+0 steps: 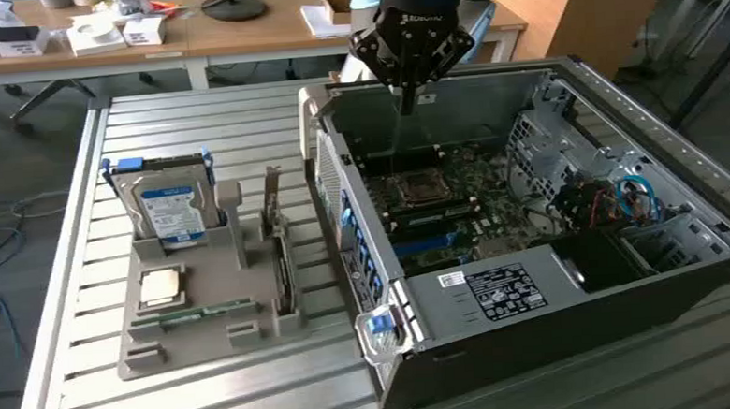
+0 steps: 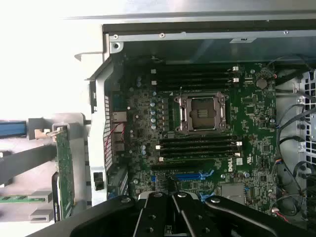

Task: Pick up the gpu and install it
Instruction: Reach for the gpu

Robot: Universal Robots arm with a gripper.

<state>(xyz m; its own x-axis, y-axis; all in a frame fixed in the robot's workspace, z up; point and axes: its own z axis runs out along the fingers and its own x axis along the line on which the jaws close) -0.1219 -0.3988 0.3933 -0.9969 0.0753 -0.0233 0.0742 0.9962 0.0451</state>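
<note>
Arm (image 1: 412,24): cut off above the wrist, pointing straight down over the far end of the computer case (image 1: 534,317).
Fingers (image 1: 406,97): pressed together, empty.
Graphics card (image 1: 277,237): edge-on in the holder (image 1: 159,337), at the exterior view's left of the case; face hidden.

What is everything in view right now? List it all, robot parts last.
gpu: one, dark green, upright on edge in the holder
hard drive: one, silver with blue label, upright in the holder
memory stick: one, green, upright on its long edge in the holder
processor chip: one, pale, flat in the holder
holder: one, grey, on the table
computer case: one, black, open, exterior view's right
motherboard: one, green, inside the case
table: one, silvery slats
gripper: one, black, shut, above the case
</note>
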